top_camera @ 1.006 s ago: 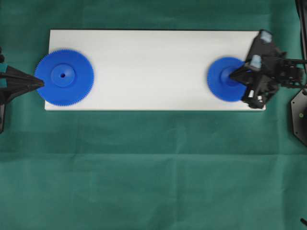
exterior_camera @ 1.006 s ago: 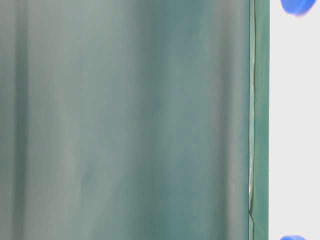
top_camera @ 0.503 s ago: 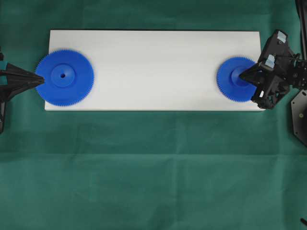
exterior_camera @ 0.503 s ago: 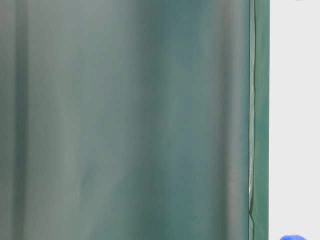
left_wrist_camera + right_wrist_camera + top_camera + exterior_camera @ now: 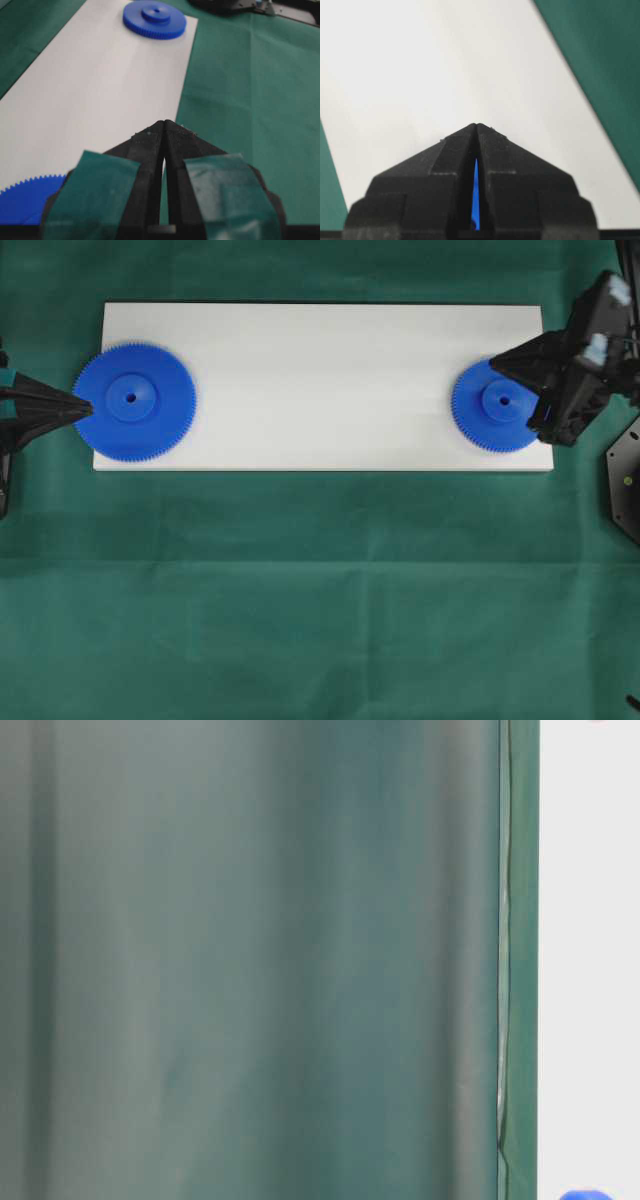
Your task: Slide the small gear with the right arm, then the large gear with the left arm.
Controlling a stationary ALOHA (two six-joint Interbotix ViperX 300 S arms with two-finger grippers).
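Observation:
The small gear (image 5: 498, 405) lies flat at the right end of the white board (image 5: 320, 380). My right gripper (image 5: 493, 362) is shut, its pointed tip over the gear's far rim and clear of the hub. In the right wrist view, blue of the small gear (image 5: 475, 195) shows through the slit behind the shut right gripper (image 5: 476, 124). The large gear (image 5: 133, 400) lies at the board's left end. My left gripper (image 5: 88, 408) is shut, its tip at the gear's left rim. The left wrist view shows the left gripper (image 5: 164, 121), the large gear's teeth (image 5: 20, 200) and the small gear (image 5: 154, 20) far off.
Green cloth (image 5: 320, 590) covers the table around the board. A black fixture (image 5: 625, 480) sits at the right edge, below the right arm. In the table-level view a blue sliver of the large gear (image 5: 585, 1196) lies on the board (image 5: 590, 960).
The small gear slid a little to the right with the right gripper on its hub, then stopped. The right gripper has since come off the hub and drawn back. The left arm and large gear stayed put.

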